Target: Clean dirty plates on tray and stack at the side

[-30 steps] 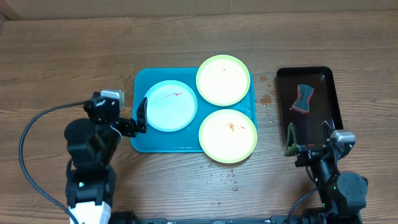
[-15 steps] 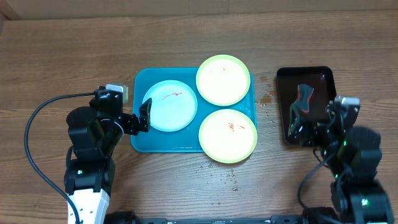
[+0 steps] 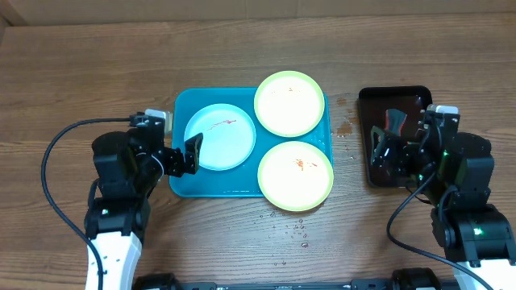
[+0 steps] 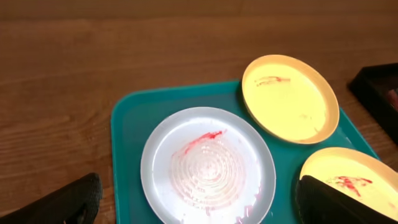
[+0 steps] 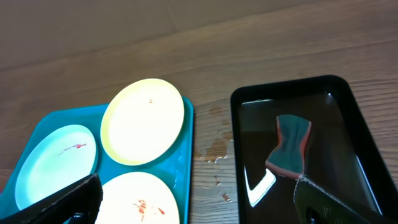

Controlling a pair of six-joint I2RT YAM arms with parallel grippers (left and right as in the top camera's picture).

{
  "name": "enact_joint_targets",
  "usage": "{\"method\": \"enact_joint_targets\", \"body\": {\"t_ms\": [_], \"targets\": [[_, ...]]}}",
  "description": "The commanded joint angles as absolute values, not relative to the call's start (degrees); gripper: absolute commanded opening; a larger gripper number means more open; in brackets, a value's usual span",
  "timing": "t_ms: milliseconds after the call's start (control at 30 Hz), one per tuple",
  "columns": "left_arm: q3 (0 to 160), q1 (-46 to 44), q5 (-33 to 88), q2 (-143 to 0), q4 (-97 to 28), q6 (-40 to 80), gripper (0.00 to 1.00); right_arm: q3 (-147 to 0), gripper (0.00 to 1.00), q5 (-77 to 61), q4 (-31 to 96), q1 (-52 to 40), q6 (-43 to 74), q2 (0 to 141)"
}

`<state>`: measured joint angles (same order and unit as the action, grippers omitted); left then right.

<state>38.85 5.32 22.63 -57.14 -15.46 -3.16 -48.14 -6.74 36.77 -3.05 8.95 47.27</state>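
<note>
The turquoise tray [image 3: 184,109] holds three plates. The pale blue-white plate [image 3: 222,137] lies at its left with a red smear, also in the left wrist view [image 4: 208,165]. One yellow-green plate [image 3: 289,103] lies at the far right. The other yellow-green plate [image 3: 295,175], with orange smears, lies at the near right, overhanging the rim. My left gripper [image 3: 192,154] is open and empty over the pale plate's left edge. My right gripper [image 3: 401,155] is open and empty above the black tray.
A narrow black tray [image 3: 368,102] right of the turquoise tray holds a teal and orange sponge [image 3: 394,125], also in the right wrist view [image 5: 290,145]. Water drops [image 3: 290,229] dot the wood near the front.
My left gripper has moved right, onto the pale plate's edge. My right arm has risen and moved back over the black tray. The plates have not moved.
</note>
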Motion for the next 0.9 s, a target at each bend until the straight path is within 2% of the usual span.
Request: {"method": "enact_joint_targets", "body": {"t_ms": [0,367,667,867], "targets": [[43.9,5.2,24.1,-59.7,-17.0,-2.8,1.00,-50.0,1.00,-7.8,36.6,-3.3,8.7,47.0],[59.0,5.2,24.0,-69.0,-33.0,-4.8,1.00,-53.9,1.00,-13.0,38.0,-3.3,8.5,51.3],[69.2,5.1,24.5,-70.8,-47.8,-6.5,1.00,-68.7,1.00,-16.4,50.3,-3.3,8.5,67.2],[76.2,3.0,24.7,-75.5,-57.0,-6.5,1.00,-74.6,1.00,-20.2,53.1,-3.3,8.5,74.1]]}}
